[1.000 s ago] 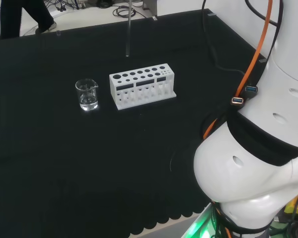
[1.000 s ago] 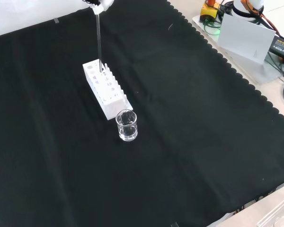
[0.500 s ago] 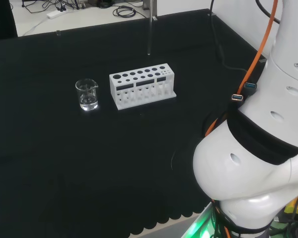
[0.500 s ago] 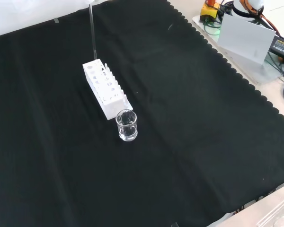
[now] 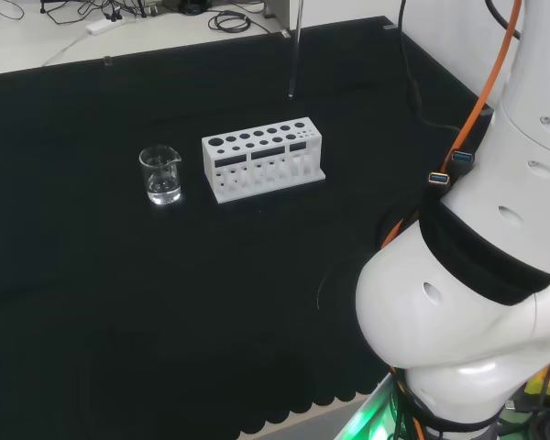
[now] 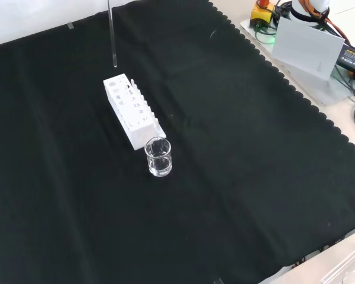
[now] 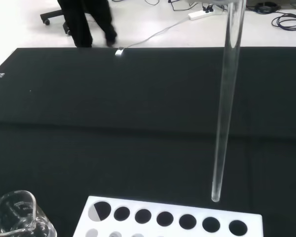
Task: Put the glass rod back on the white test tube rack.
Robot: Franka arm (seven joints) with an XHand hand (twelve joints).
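The rod hangs upright above the rack, tip clear of the holes: the carry-over step. Next, it seems, line the tip over a hole and lower. The hand grips the rod.

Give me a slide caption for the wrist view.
Glass rod hangs upright above the white test tube rack, beside a glass beaker.
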